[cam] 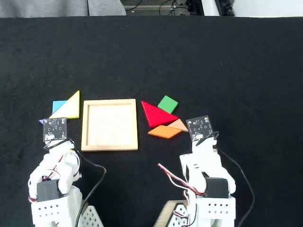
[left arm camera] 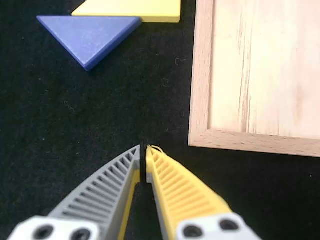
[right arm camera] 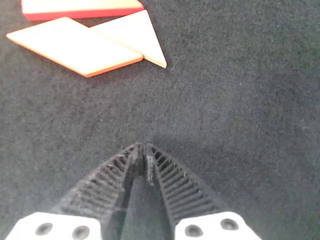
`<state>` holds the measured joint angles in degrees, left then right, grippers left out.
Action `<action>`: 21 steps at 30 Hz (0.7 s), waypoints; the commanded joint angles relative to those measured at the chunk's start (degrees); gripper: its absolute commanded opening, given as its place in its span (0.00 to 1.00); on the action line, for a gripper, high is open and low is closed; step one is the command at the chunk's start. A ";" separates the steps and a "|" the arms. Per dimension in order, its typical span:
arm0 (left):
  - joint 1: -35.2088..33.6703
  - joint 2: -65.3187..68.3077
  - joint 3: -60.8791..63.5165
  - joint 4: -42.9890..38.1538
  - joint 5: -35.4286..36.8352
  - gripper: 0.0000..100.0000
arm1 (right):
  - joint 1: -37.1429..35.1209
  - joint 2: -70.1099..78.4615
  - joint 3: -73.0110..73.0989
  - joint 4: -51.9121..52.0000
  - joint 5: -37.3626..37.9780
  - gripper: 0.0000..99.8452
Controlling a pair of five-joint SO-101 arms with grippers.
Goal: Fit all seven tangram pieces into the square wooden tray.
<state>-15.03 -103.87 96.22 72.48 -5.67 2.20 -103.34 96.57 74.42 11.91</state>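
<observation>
Where cloth [cam: 236, 61] lies, square tray [cam: 85, 125] — seemingly unfinished wood.

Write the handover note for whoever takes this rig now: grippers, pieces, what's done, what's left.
Tray: empty.
Left gripper: shut, empty, just off a tray corner.
Right gripper: shut, empty, short of the orange piece.
Left arm's side of the tray: yellow triangle, light blue piece, dark blue triangle.
Right arm's side: red triangle, green square, orange piece, tan triangle.
Done: nothing placed.
Left: all seven pieces.
</observation>
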 commanded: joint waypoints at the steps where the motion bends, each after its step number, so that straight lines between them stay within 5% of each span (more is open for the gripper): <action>1: -0.40 -0.26 1.10 0.18 -0.09 0.03 | 0.26 -5.14 -0.04 0.26 -0.35 0.01; 21: 0.04 -0.26 1.10 0.18 -0.09 0.03 | 0.09 -5.14 -0.04 0.26 -0.35 0.01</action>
<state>-15.03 -103.87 96.22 72.48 -5.67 2.20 -103.34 96.57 74.42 11.91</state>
